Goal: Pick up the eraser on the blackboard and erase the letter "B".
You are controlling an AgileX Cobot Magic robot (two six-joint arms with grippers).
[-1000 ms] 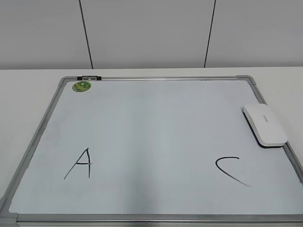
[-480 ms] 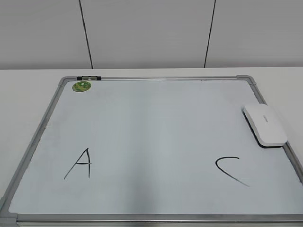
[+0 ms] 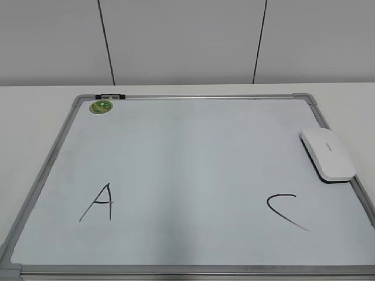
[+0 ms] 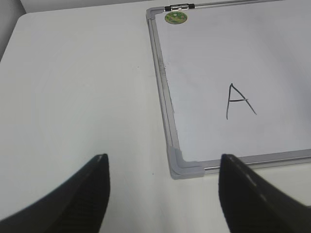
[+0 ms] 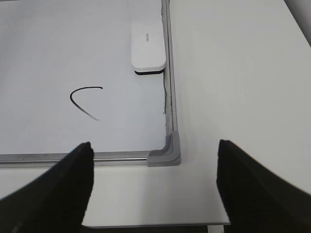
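The large white dry-erase blackboard (image 3: 193, 175) with a silver-grey metal frame lies flat on a white table (image 4: 77, 87). A small round green sticker (image 3: 101, 107) sits at its far left corner, beside a small black-and-silver clip (image 3: 110, 96) on the top frame rail.

The white rounded oblong plastic eraser (image 3: 328, 154), with a dark underside, rests on the board against the right frame rail, felt side down. No gripper touches it.

Two black marker letters show on the board: a capital "A" (image 3: 99, 203) near the lower left and a "C" (image 3: 286, 211) near the lower right. The stretch of board between them is bare white; no letter "B" can be seen in any view.

The left gripper (image 4: 163, 165) hangs over the table, just off the board's near left corner, with its two dark fingers (image 4: 73, 204) spread wide apart and nothing between them. The right gripper (image 5: 155, 155) hangs just off the near right corner, fingers (image 5: 252, 194) likewise spread apart and holding nothing. The eraser lies well ahead of the right gripper, beyond the "C".
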